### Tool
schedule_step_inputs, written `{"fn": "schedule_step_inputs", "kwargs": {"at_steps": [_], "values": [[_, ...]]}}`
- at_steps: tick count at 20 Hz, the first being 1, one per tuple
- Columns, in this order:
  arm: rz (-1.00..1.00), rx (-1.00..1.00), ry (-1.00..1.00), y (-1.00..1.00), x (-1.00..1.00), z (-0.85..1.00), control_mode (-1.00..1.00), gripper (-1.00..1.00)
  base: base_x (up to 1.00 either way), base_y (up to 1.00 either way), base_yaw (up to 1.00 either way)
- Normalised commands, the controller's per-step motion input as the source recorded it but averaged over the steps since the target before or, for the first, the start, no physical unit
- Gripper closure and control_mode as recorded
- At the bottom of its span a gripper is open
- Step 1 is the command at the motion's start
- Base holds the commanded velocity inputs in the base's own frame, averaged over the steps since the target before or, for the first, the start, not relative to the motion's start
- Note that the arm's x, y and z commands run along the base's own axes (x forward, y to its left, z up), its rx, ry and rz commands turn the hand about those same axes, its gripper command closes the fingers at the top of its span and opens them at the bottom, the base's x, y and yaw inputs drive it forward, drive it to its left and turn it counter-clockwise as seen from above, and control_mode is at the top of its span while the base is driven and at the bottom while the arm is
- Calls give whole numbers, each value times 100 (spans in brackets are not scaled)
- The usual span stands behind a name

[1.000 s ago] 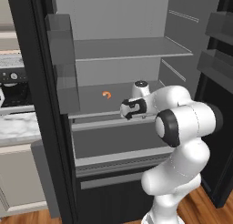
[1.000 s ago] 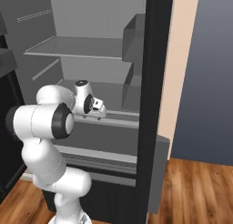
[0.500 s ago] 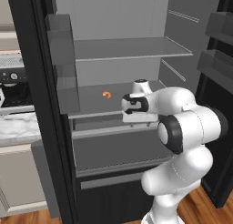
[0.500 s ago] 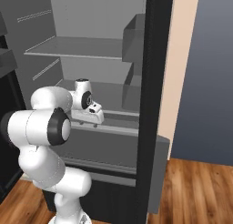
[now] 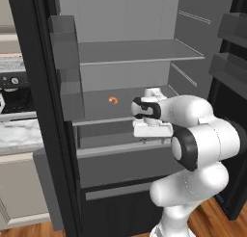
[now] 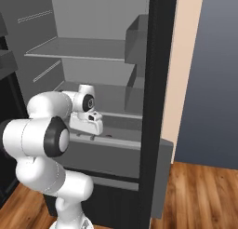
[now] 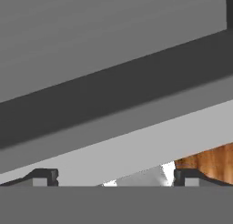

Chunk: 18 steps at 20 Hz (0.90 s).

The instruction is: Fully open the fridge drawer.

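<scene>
The white arm rose from the base, bent sharply at its dark elbow joint and reached forward; the wrist was turned down; the gripper (image 5: 150,138) pointed downward, its fingertips (image 7: 44,176) set wide apart.

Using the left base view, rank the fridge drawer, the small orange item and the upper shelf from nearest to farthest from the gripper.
1. Fridge drawer: its top rim lies right under the gripper.
2. Small orange item: up and to the left, on the lower shelf.
3. Upper shelf: well above.
</scene>
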Motion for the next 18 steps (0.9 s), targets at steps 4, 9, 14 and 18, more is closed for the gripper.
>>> {"fn": "schedule_step_inputs", "kwargs": {"at_steps": [4,9,14,18], "values": [[-9,0,27,-25,-100,-68,-100,-100,0,0,0],[-9,0,26,-27,-100,-69,-100,-100,0,0,0],[-8,0,26,-31,-100,-68,-100,-100,0,0,0],[-7,0,24,-33,-100,-61,-100,-100,0,0,0]]}}
